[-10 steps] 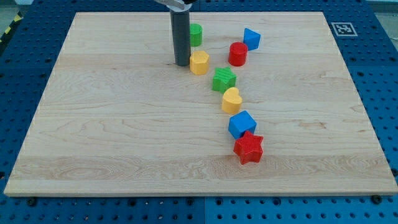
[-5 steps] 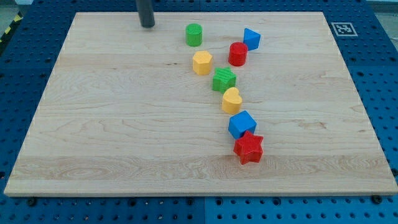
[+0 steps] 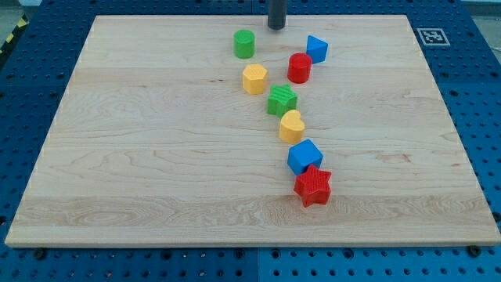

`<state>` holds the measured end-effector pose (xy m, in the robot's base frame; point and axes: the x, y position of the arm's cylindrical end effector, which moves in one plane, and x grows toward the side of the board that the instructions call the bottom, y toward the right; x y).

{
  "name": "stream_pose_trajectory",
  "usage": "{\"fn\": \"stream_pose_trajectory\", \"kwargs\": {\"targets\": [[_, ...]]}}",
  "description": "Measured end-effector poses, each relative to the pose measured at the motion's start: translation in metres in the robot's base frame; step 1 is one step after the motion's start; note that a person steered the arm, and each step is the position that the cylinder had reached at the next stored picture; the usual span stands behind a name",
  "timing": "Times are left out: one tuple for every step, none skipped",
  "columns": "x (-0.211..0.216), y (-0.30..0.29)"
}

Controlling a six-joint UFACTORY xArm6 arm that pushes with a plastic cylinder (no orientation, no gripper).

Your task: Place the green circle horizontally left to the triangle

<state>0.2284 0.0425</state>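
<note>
The green circle [image 3: 244, 44] stands near the board's top edge, left of centre. The blue triangle [image 3: 316, 48] lies to its right, at about the same height in the view. The red cylinder [image 3: 299, 68] sits just below and left of the triangle. My tip [image 3: 276, 27] rests at the top of the board, between the green circle and the blue triangle and a little above both, touching neither.
A yellow hexagon [image 3: 254, 79], a green star [image 3: 282, 100], a yellow heart [image 3: 291, 125], a blue cube [image 3: 304, 157] and a red star [image 3: 313, 186] run in a line down toward the view's bottom right. The wooden board [image 3: 117, 157] lies on a blue pegboard table.
My tip moved from beside the yellow hexagon up to the board's top left, then right along the top edge to between the green circle and the triangle. The yellow hexagon has shifted slightly right; the other blocks have not moved.
</note>
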Motion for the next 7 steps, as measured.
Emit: {"fn": "stream_pose_trajectory", "kwargs": {"targets": [[0.006,-0.003],[0.006,-0.016],[0.012,-0.045],[0.026,-0.050],[0.035,-0.050],[0.035,-0.049],[0.039,-0.022]]}}
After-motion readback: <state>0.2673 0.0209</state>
